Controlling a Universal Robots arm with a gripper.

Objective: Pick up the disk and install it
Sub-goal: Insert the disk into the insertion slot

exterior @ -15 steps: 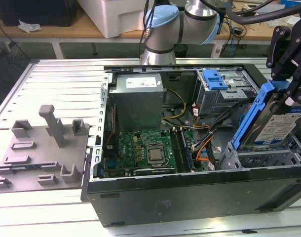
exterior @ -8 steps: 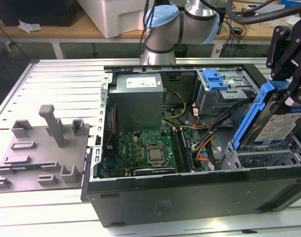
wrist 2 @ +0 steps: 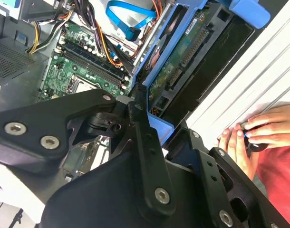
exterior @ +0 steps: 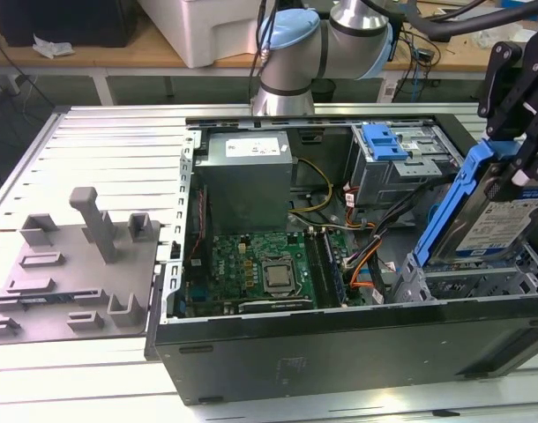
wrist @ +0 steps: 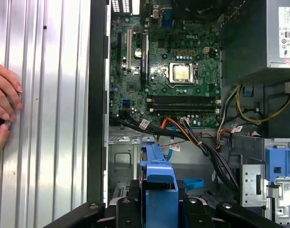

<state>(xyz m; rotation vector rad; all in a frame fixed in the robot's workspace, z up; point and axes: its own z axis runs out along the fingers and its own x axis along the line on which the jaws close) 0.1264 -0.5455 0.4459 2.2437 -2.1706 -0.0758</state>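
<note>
The disk (exterior: pixel 491 222) is a silver drive with a white and blue label in a blue plastic bracket (exterior: pixel 463 201). It stands tilted on edge over the drive bay at the exterior view's right end of the open computer case. My black gripper (exterior: pixel 514 169) is shut on its upper end. In the second wrist view the disk's green circuit-board underside (wrist 2: pixel 182 59) runs away from my fingers (wrist 2: pixel 135 107) toward the case edge. In the first wrist view the blue bracket (wrist: pixel 159 175) sticks out between the gripper links, above the metal bay floor (wrist: pixel 121 156).
The open case (exterior: pixel 339 339) holds a motherboard (exterior: pixel 260 264), a grey power supply box (exterior: pixel 248 176), loose cables (exterior: pixel 366 256) and a drive cage with a bare blue tab (exterior: pixel 384 141). A grey fixture (exterior: pixel 75 264) lies at the exterior view's left. A person's hand (wrist: pixel 4 95) rests on the ribbed table beside the case.
</note>
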